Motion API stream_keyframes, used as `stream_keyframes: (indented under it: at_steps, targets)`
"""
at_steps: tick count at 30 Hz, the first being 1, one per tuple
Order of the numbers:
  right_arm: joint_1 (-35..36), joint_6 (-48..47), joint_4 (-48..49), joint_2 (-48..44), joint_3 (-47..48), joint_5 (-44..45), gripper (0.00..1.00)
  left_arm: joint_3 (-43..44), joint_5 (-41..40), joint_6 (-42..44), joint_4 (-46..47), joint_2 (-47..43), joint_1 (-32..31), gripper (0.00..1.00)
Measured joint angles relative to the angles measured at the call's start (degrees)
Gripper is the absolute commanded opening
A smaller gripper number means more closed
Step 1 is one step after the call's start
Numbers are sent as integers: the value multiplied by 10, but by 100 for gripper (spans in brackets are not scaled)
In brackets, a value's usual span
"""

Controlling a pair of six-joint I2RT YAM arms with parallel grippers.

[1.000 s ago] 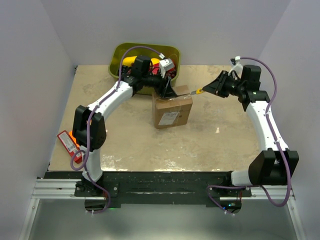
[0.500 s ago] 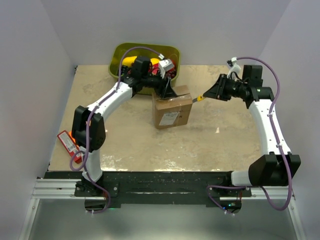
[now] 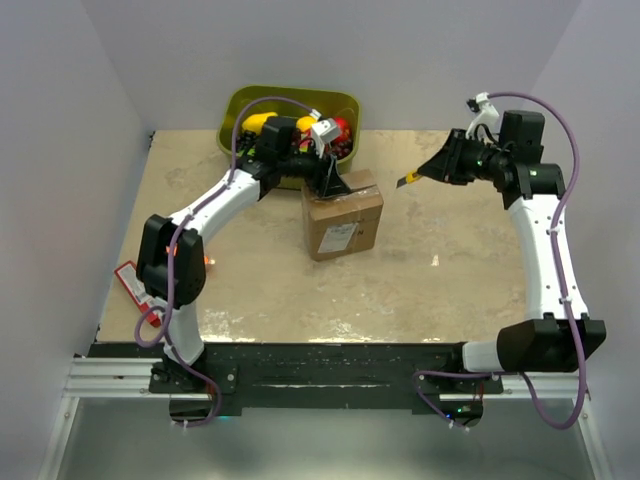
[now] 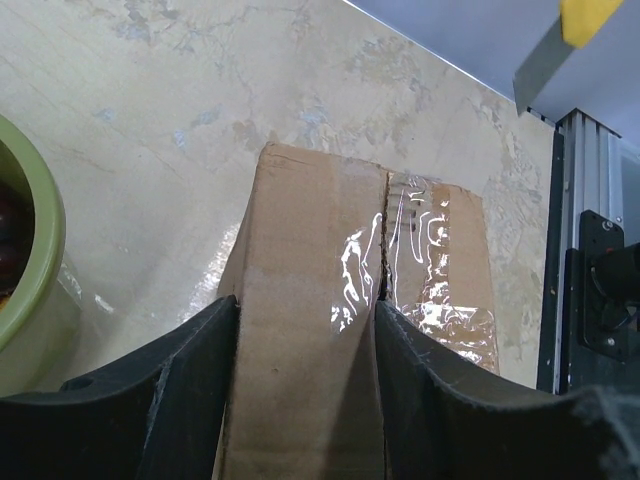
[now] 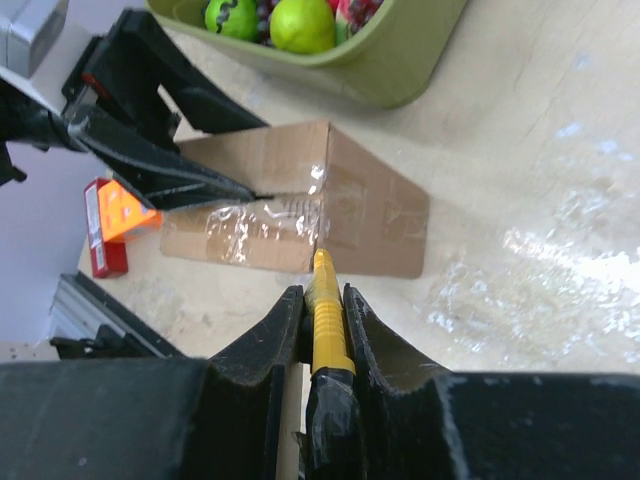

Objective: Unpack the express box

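The express box [image 3: 343, 222], a brown carton with a white label on its near side, stands mid-table. Its taped top seam [image 4: 385, 265] shows a dark slit. My left gripper [image 3: 335, 186] reaches over from the far side and is shut on the box's top [image 4: 300, 300]: one finger [image 4: 180, 400] lies at the box's outer edge, the other [image 4: 440, 400] at the seam. My right gripper [image 3: 432, 171] hovers right of the box, apart from it, shut on a yellow utility knife [image 5: 326, 305] whose tip [image 3: 408, 180] points at the box [image 5: 370, 205].
An olive-green bin [image 3: 238, 108] of fruit sits behind the box, its wall [image 5: 400, 55] close to the left arm. A flat orange package [image 3: 132, 284] lies near the table's left front edge, partly under the left elbow. White walls close in both sides.
The right arm has drawn back to the right and up, taking the knife tip off the box's right edge. The left gripper stays on the box, which shifted slightly left.
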Motion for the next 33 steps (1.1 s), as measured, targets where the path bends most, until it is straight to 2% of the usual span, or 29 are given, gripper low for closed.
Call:
stream_keyframes:
  at_steps: [5, 6, 7, 8, 9, 11, 15, 21, 24, 25, 28, 30, 33]
  targets:
    - [0, 8, 32, 15, 12, 10, 0, -8, -2, -12, 1, -10, 0, 3]
    - [0, 10, 36, 19, 12, 13, 0, -8, -3, -17, 1, -11, 0, 6]
    - [0, 12, 41, 23, 12, 15, 0, -8, -7, -22, 1, -11, 1, 16]
    - [0, 15, 44, 27, 12, 20, 0, -8, -12, -29, 1, -11, 1, 42]
    - [1, 16, 46, 31, 12, 24, 0, -8, -17, -39, 2, -11, 2, 51]
    - [3, 16, 48, 37, 12, 31, 0, -8, -24, -58, 6, -11, 4, 66]
    - [14, 6, 48, 46, 12, 57, 0, -6, -3, -109, 40, -11, 15, 78]
    - [61, -70, 40, 39, -4, 96, 0, 50, 63, -160, 120, -15, 34, 80]
    - [97, -125, 14, 27, -23, 118, 0, 55, 64, -151, 122, -35, 50, 71]
    - [111, -144, 3, 24, -25, 128, 0, 53, 58, -139, 115, -45, 61, 65]
    - [146, -189, -26, 24, -26, 148, 0, 30, 18, -67, 63, -80, 116, 59]
    - [163, -210, -36, 22, -27, 161, 0, -6, -9, -15, 37, -104, 155, 59]
    - [185, -222, -44, 24, -27, 177, 0, -110, -42, 52, 16, -146, 191, 59]
